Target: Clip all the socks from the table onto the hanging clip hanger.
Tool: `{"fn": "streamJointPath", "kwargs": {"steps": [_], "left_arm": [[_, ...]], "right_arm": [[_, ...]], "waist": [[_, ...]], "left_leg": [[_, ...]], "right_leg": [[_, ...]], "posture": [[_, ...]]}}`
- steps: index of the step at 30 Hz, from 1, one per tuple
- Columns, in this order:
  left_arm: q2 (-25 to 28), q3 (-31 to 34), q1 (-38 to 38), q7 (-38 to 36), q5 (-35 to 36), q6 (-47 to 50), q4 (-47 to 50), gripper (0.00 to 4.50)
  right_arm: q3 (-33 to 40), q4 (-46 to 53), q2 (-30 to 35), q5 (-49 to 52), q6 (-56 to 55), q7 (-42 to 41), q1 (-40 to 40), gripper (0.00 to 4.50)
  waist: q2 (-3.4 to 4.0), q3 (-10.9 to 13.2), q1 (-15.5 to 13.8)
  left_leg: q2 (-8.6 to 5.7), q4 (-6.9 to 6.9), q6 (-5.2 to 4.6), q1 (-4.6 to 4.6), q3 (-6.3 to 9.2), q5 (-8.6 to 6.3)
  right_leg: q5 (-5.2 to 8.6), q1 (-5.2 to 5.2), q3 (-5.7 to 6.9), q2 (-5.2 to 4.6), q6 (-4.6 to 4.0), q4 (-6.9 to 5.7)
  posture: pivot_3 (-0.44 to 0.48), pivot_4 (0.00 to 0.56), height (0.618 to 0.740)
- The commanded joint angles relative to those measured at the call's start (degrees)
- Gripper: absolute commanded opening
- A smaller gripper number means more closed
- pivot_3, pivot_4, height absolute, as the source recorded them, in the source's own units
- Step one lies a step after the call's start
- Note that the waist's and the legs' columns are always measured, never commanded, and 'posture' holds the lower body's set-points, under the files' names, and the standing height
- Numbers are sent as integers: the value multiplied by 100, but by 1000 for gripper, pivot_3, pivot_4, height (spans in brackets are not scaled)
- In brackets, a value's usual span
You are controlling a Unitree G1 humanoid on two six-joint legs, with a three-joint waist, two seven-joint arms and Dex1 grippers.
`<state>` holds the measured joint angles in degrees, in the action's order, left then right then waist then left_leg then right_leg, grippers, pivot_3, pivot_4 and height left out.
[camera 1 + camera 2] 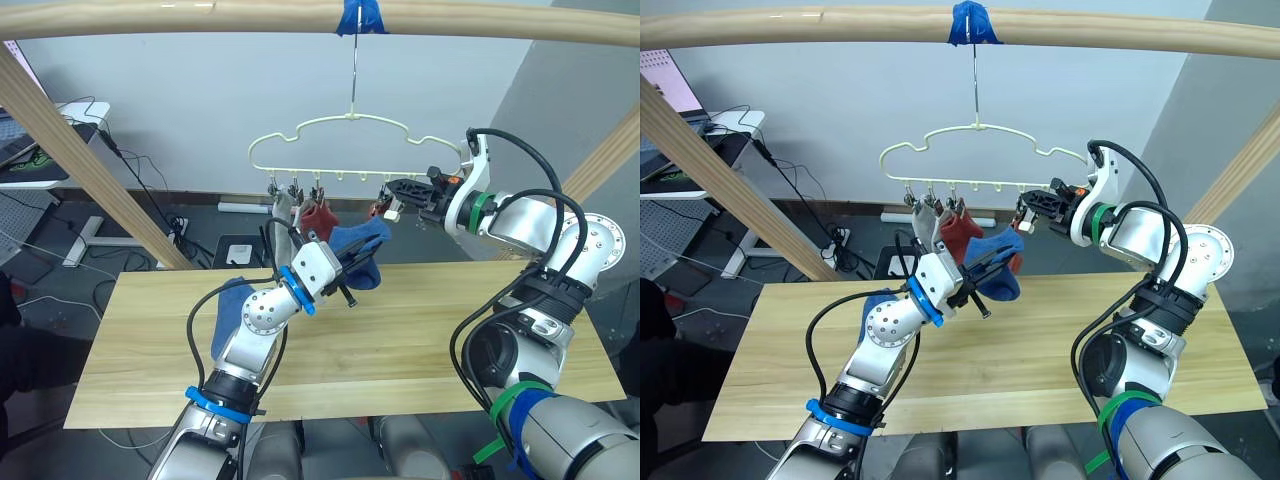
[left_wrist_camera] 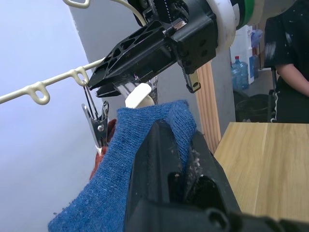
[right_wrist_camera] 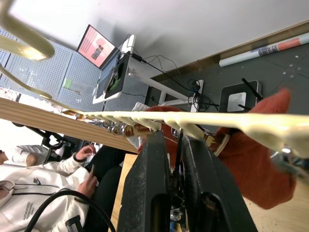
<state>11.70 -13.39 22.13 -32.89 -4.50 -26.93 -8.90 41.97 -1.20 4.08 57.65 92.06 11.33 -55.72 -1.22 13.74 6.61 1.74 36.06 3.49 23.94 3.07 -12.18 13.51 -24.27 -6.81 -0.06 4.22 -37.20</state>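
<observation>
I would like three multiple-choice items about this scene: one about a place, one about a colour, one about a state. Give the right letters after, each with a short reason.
1. Where is the clip hanger?
A. flat on the table
B. hooked on the wooden pole
C. on the floor

2. What colour is the sock in the left gripper?
A. blue
B. light grey
C. green

3. What is the right gripper doing?
A. resting on the table
B. pinching a clip on the hanger
C. holding a bottle

Answers:
1 B: its metal hook hangs from the pole at the blue tape.
2 A: the raised fabric is blue.
3 B: its fingers are closed on a clip under the hanger's wire.
</observation>
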Motion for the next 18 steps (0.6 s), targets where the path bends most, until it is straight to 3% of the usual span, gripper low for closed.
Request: {"fn": "streamJointPath", "kwargs": {"steps": [1,18], "left_arm": [[-36,-19,112,55,95,-202,28,16],[-108,-71,414,90,19,-348,-376,16]], "right_arm": [[-4,137,1,476,44,161,-115,39],[-177,185,64,1011,44,556,42,39]], "waist": [[0,0,13],[0,0,38]], "left_leg": [[0,0,0,0,0,0],[0,-2,0,2,0,0]], "right_leg": [[0,0,0,0,0,0],[2,-1,0,1,3,2]], "posture": [[-96,231,740],[-99,215,740]]}}
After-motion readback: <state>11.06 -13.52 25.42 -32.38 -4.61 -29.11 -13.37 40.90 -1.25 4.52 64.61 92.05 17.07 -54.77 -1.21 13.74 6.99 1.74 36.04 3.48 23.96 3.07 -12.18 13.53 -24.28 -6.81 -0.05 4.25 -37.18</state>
